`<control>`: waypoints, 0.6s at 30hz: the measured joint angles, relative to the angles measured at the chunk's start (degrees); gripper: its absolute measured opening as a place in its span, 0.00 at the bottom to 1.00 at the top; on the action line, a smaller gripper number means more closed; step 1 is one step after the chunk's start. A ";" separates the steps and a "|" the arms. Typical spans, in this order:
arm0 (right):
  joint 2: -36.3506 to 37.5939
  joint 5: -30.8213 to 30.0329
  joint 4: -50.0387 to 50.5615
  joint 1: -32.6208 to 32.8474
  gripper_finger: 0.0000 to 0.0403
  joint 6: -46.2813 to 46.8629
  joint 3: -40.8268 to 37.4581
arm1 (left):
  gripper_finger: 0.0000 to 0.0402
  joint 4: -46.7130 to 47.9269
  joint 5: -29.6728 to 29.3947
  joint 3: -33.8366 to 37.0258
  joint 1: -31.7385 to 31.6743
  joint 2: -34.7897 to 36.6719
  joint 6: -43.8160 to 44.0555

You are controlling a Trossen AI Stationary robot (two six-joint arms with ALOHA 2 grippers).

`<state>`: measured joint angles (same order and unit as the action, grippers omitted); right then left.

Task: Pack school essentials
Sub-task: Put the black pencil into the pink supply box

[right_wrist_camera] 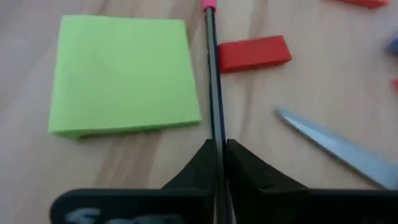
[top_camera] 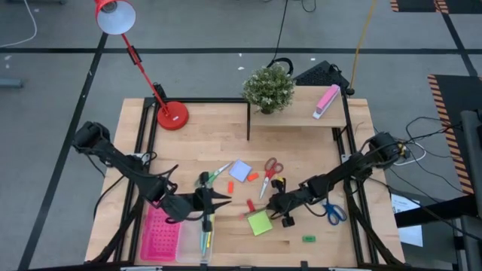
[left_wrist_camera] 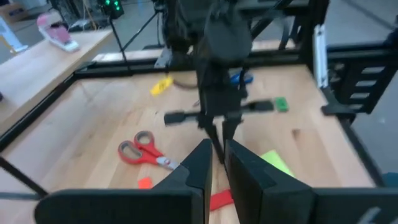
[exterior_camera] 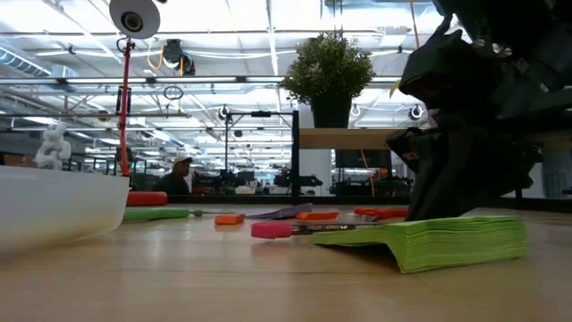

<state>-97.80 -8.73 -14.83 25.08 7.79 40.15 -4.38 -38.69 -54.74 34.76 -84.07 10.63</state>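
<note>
While the high view gave me only dark fingers over the table's middle, my right wrist view showed the right gripper (right_wrist_camera: 219,146) clenched on a thin pencil (right_wrist_camera: 212,74). It lay flat on the wood, its pink end away from the fingers, between the green note pad (right_wrist_camera: 124,71) and a red block (right_wrist_camera: 255,53). A scissor blade (right_wrist_camera: 336,146) lay close beside it. From the left wrist view, the left gripper (left_wrist_camera: 214,163) looked pinched together, holding nothing, near the red scissors (left_wrist_camera: 142,151), above the table.
</note>
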 joint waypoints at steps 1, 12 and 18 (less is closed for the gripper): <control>0.74 -0.06 -0.22 -0.02 0.02 -0.22 -0.01 | 0.12 0.45 0.06 0.02 -0.09 -0.18 0.04; 9.36 -0.16 -3.33 0.92 0.00 -1.47 0.10 | 0.17 1.38 5.18 0.04 1.11 -0.73 0.58; 12.47 -0.21 -11.01 3.29 0.00 -2.88 0.35 | 0.29 1.68 3.00 0.04 3.11 -0.73 0.50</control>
<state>-85.33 -8.94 -25.84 28.37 4.91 40.50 -2.70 -35.69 -54.70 37.86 -84.79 11.14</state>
